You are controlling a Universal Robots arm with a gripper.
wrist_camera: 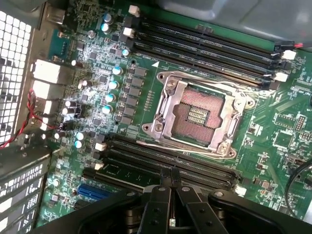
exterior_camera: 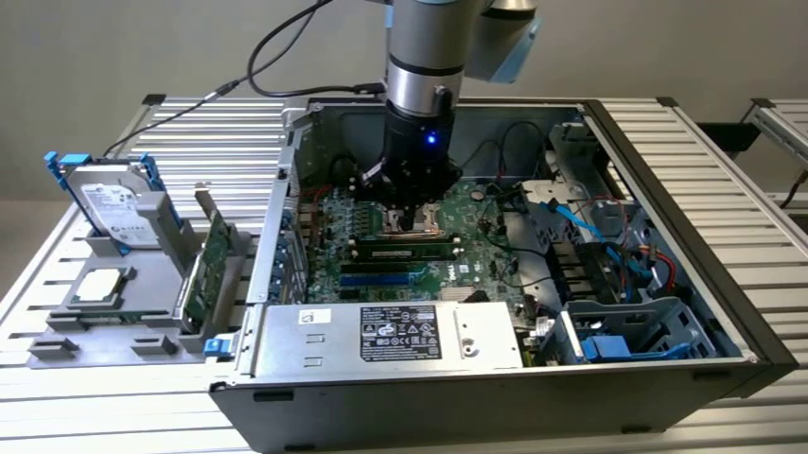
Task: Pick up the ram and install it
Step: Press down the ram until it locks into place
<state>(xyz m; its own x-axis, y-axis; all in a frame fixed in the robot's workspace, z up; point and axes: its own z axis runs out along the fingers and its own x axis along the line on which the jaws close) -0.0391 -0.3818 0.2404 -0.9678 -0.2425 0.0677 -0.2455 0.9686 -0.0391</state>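
With its fingers clenched and empty, the end effector [wrist_camera: 170, 183] hovers just above the ram [exterior_camera: 404, 252], which already sits in a motherboard [wrist_camera: 253, 146] slot beside the empty processor socket [wrist_camera: 197, 114], suggesting seating is underway.

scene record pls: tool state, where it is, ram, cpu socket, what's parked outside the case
tool: shut, fingertips pressed together, nothing seen between them
tool position: inside the open PC case, low over the motherboard, beside the CPU socket
ram: one stick seated in a slot next to the socket
CPU socket: open and empty
memory slots on the socket's other side: empty
outside the case, exterior view's left: holder tray with hard drive, green circuit card, silver processor chip
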